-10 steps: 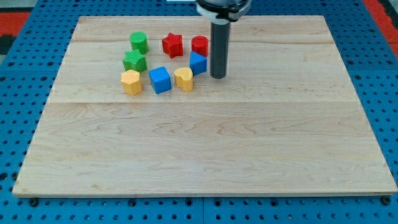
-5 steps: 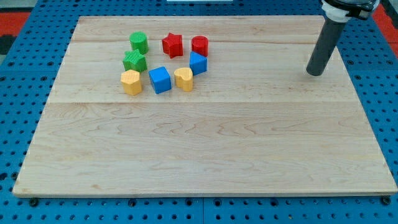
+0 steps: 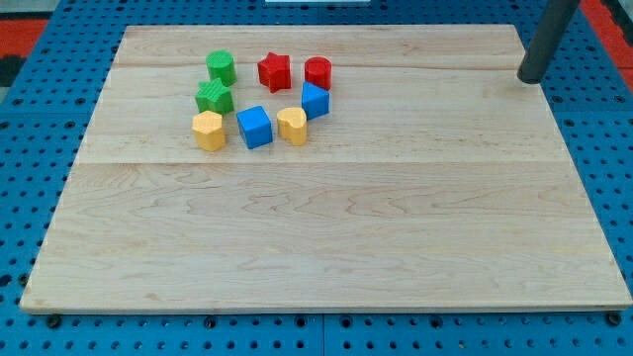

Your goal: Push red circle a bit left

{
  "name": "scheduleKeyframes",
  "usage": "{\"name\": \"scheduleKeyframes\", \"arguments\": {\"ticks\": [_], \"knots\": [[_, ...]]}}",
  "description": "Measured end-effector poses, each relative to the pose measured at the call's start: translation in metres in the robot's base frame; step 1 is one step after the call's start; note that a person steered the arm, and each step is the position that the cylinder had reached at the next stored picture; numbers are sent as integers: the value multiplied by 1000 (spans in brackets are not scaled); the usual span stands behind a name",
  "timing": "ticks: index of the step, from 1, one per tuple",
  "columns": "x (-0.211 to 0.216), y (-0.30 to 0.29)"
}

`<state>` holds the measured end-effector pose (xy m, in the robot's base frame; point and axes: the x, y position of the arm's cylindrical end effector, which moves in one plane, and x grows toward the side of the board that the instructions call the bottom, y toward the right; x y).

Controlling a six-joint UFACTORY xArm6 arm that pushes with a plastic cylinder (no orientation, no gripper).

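Note:
The red circle stands near the view's top, right of the red star and just above a blue block. My tip is far to the view's right of it, at the board's right edge near the top, touching no block. A green circle, a green star, a yellow hexagon, a blue cube and a yellow block sit in the same cluster.
The wooden board lies on a blue pegboard. All the blocks are grouped in the board's upper left part.
My tip has moved from just right of the blue block and red circle far to the view's right and up, to the board's right edge. No block has moved.

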<state>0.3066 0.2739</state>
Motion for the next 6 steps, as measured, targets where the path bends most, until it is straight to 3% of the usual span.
{"name": "scheduleKeyframes", "arguments": {"ticks": [1, 2, 3, 5, 6], "knots": [[10, -16], [50, -84], [51, -154], [6, -242], [4, -258]]}}
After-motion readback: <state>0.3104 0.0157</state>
